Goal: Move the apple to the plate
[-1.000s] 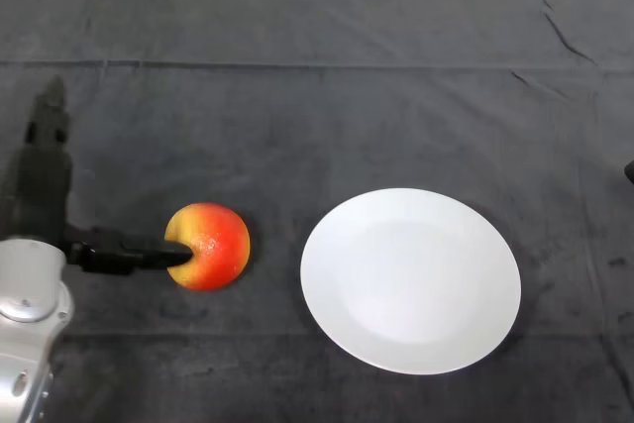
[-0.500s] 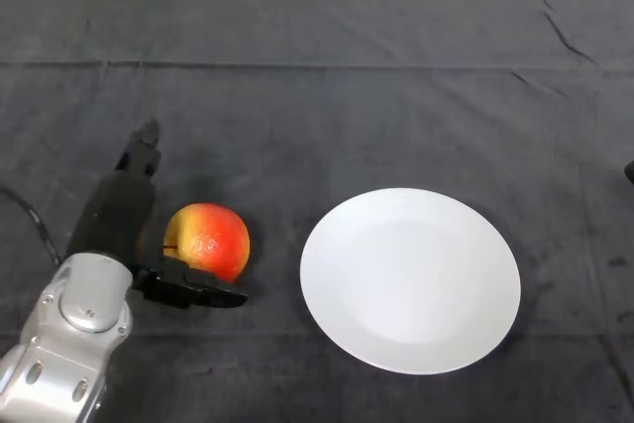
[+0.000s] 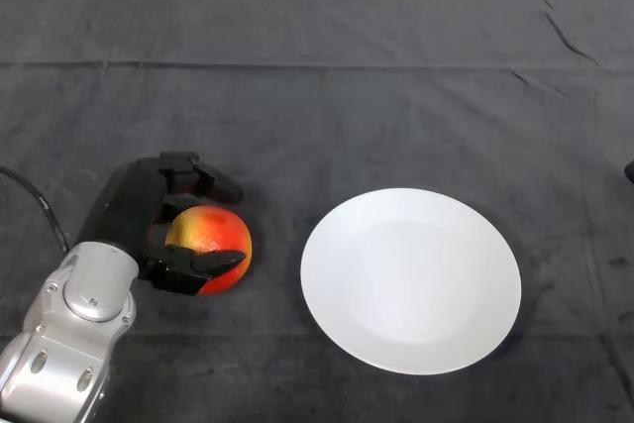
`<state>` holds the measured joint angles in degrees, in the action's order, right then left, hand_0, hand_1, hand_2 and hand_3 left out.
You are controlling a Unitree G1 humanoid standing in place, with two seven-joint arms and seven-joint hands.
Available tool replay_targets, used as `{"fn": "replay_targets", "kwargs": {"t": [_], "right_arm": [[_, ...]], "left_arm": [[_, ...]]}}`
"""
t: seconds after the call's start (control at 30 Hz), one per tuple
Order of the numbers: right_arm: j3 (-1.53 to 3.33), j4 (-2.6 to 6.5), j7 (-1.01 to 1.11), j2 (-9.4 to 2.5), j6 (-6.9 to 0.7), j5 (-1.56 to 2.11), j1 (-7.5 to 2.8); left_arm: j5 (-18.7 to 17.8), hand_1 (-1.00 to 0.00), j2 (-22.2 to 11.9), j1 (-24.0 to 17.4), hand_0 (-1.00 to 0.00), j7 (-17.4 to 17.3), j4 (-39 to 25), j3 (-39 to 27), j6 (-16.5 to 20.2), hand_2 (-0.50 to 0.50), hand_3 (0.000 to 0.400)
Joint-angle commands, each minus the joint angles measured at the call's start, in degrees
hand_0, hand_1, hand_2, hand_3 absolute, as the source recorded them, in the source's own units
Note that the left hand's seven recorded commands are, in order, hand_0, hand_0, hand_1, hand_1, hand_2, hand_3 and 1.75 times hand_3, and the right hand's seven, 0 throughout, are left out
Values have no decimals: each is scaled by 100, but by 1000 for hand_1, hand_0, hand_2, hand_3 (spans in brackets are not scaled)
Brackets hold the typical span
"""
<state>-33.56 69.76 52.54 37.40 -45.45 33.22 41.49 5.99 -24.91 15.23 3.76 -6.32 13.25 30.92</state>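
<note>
A red and yellow apple (image 3: 216,241) rests on the dark cloth, left of a white plate (image 3: 410,278). My left hand (image 3: 134,210) comes in from the lower left and wraps the apple. Its fingers (image 3: 201,178) curl over the apple's far side, and the thumb (image 3: 196,264) presses along its near side. The apple's near side is partly hidden by the thumb. A gap of cloth separates apple and plate.
The dark cloth (image 3: 327,106) covers the whole table, with a fold line running across the far part. A small dark thing (image 3: 629,171) shows at the right edge.
The fingers, straight and pointing away beside the apple half a second ago, have curled over its top. The thumb has closed in on the near side. The apple has stayed in place.
</note>
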Motion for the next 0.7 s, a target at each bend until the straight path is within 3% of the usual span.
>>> {"fn": "replay_targets", "kwargs": {"t": [0.03,0.37,0.7], "right_arm": [[-105,-26,-42,244,-63,-13,146],[-105,-25,-43,245,-65,-11,148],[-105,-15,-40,251,-69,-10,153]], "left_arm": [[172,-1000,-158,173,-1000,-26,155,53,54,0,400],[353,-1000,-149,369,-1000,-14,-355,15,577,0,400],[760,-1000,78,733,-1000,235,-1131,284,1148,0,400]]}}
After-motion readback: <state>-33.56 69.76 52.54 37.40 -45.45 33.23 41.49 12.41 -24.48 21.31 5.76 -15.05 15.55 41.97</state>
